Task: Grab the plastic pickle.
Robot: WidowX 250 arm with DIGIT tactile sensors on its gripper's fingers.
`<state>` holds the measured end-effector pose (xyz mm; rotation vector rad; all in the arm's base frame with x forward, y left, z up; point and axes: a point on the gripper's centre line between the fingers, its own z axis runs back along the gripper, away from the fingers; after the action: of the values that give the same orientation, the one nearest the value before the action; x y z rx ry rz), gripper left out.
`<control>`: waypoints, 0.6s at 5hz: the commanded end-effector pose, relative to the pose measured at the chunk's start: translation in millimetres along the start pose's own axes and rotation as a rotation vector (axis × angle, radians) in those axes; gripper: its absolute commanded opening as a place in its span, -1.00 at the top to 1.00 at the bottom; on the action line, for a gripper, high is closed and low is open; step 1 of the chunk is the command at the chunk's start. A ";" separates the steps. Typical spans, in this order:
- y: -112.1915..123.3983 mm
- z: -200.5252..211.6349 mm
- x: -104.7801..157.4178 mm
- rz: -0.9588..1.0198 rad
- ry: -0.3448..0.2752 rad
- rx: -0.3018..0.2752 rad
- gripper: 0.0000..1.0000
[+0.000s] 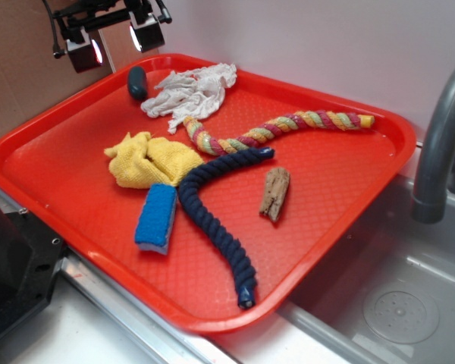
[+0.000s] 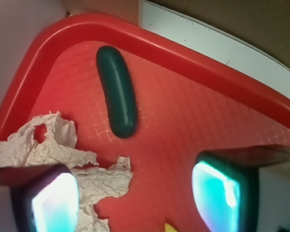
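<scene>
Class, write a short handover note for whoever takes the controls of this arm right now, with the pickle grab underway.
Gripper: open, holding nothing, hovering above the tray's far corner.
Plastic pickle: lying flat on the red tray near that far corner, beside the white crumpled cloth, not touching it. In the wrist view it sits ahead of the fingers, not yet between them.
Done: the approach.
Left: line up over the pickle, descend, close, lift.

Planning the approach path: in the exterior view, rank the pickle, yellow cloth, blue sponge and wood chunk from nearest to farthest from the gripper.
From the gripper:
1. plastic pickle, just below it at the tray's far corner
2. yellow cloth, mid-tray
3. blue sponge, toward the near edge
4. wood chunk, toward the sink side
</scene>
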<state>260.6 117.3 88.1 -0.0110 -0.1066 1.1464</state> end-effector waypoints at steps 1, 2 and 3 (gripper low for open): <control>-4.3 -11.6 52.4 -0.121 -0.139 -0.160 -1.00; -13.5 -28.0 57.3 -0.181 -0.096 -0.127 -1.00; 39.1 -59.0 44.7 -0.173 -0.031 -0.054 -1.00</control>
<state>257.9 158.0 19.1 -0.0345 -0.1084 0.9482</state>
